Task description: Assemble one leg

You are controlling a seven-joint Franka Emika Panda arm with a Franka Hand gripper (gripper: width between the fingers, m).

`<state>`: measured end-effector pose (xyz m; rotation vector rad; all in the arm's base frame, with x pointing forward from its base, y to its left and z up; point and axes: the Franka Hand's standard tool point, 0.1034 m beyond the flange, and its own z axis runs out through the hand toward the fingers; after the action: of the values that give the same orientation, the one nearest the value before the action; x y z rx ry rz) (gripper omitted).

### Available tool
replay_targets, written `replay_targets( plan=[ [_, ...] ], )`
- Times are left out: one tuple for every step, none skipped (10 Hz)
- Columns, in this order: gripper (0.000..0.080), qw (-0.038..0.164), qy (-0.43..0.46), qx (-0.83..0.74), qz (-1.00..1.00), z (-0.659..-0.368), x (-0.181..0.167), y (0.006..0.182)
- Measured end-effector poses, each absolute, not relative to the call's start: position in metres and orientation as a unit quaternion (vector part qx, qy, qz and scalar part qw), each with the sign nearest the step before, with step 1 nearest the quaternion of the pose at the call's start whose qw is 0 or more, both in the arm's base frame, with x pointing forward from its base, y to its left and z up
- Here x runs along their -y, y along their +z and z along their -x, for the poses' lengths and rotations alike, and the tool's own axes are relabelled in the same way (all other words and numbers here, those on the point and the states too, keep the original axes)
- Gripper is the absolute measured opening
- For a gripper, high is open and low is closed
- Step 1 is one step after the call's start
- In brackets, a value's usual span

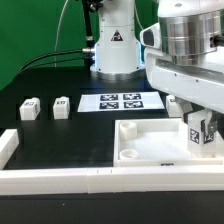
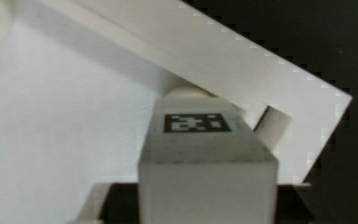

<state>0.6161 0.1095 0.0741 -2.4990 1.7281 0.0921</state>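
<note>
The jaws [image 1: 201,133] of the silver-and-white robot arm [image 1: 185,45] stand closed on a small white plastic cuboid leg [image 1: 203,131] with a black-and-white square marker tag on its facing side, at the exterior view's right; the leg sits between the two fingers, its tagged face showing between them, and it hangs just over the right end of the large white rectangular tray-like piece [image 1: 150,143] with a recessed interior, though whether its underside touches the tray cannot be told from here. That tray lies on the black bench [image 1: 60,135], and a long white border bar [image 1: 90,180] runs along the near edge in front of it, with a shorter white bar end [image 1: 8,147] at the exterior view's left. Farther back on the bench lie two more small white tagged blocks [image 1: 29,108] and [image 1: 61,106], side by side and apart from each other, and beside them, toward the exterior view's right, the thin flat white marker board [image 1: 122,101] carrying several tags, in front of the arm's white base [image 1: 113,50]. In the wrist view, the leg [image 2: 202,160] fills the lower middle, its tagged end face showing, held close against the white inner wall and angled rim of the tray [image 2: 87,110]; the fingers themselves are not clearly distinguishable here.
</note>
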Motion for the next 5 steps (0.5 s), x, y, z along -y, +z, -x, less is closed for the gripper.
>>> replay_targets(
  plan=[
    [0.0294,0.053,0.035,-0.611,0.789,-0.6162,-0.1104,0.0742],
    [0.0294,0.053,0.040,-0.652,0.755,-0.6163,-0.1113,0.0744],
    [0.0294,0.053,0.042,-0.679,0.731,-0.6165,-0.1112,0.0745],
    [0.0294,0.054,0.046,-0.710,0.701,-0.6168,-0.1112,0.0747],
    [0.0294,0.053,0.048,-0.733,0.677,-0.6172,-0.1107,0.0750]
  ],
)
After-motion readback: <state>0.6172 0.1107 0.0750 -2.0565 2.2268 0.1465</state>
